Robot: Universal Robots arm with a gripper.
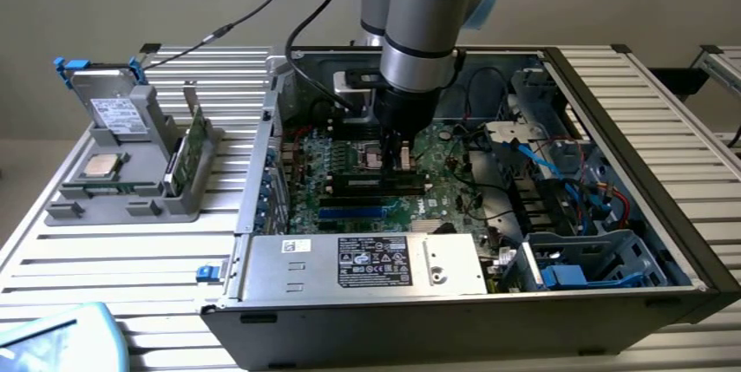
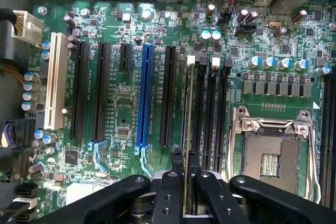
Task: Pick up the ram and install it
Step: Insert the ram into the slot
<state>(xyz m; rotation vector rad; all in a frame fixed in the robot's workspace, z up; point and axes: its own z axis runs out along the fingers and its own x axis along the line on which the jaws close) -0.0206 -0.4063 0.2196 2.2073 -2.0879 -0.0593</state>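
Step in hand: install. The pick-up is done. The hand [image 2: 186, 157] is closed on the ram [image 2: 187, 114], one finger on each face of the stick, which it holds on edge and pointing down.

Position: at the centre of the exterior view the arm reaches down into the open computer case [image 1: 648, 120], with the hand low over the motherboard [image 2: 118, 108]. In the wrist view the ram runs along the memory slots [image 2: 210, 114] and sits over the slot at the edge of the bank, next to a long black expansion slot [image 2: 168, 98]. I cannot tell whether its lower edge has entered the slot.

Judgement: seating calls for the stick to be parallel with that slot and centred between its end latches, then a straight push down without tilt. A skewed stick would likely ride on the slot wall.

Counts:
- ram: one, in the hand.
- memory slots: four side by side, as far as I can tell. Two have white end tabs.
- blue slot [image 2: 145, 98]: one.
- white slot [image 2: 55, 87]: one.
- processor socket [image 2: 273, 150]: one, empty.
- on the slatted surface [image 1: 139, 246] at the exterior view's left: one grey holder [image 1: 151, 207], carrying one silver processor [image 1: 104, 165] and one green card with a metal bracket [image 1: 189, 142].
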